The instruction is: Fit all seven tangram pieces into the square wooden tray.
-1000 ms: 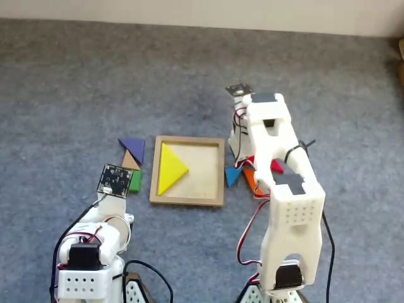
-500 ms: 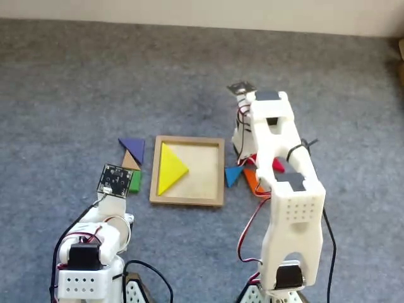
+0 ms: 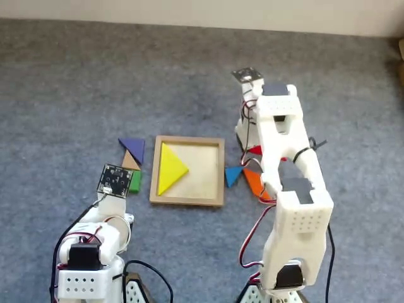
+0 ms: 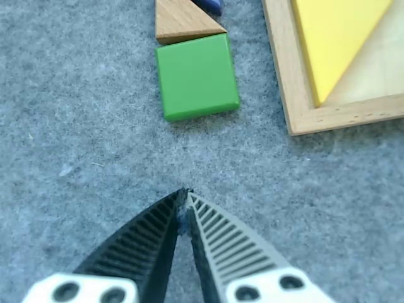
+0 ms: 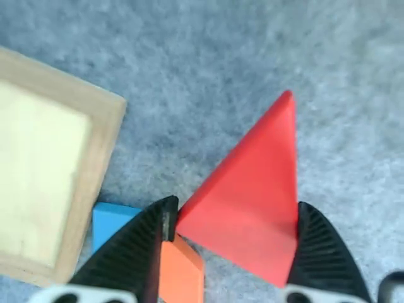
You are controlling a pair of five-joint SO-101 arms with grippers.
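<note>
Right gripper (image 5: 235, 207): pinching the red triangle (image 5: 252, 189) by two of its edges, one jaw on each side; one corner points out ahead of the jaws
Red triangle, high view (image 3: 255, 150): just off the tray's (image 3: 189, 202) right rim, under my right arm; blue triangle (image 3: 233, 175) and orange piece (image 3: 254, 182) sit between it and the arm base, close to that rim
Tray: yellow triangle (image 3: 170, 167) lies with its long edge along the left wall and its point toward the middle; bare wood on the right half
Direction that matters: the tray is to the left of the pincer, and its free half is the side nearest the pincer; I judge a short sideways carry
Axis: I can't tell for sure which red edge is the long one; I expect a turn is needed to square it to a tray wall
Nearer arm: right, clearly
Left gripper (image 4: 185, 192): jaws pressed together, holding nothing, tips low over the carpet (image 4: 76, 158); green square (image 4: 197, 76) just ahead, tan triangle (image 4: 183, 22) touching its far edge; both beside the tray's left rim
</note>
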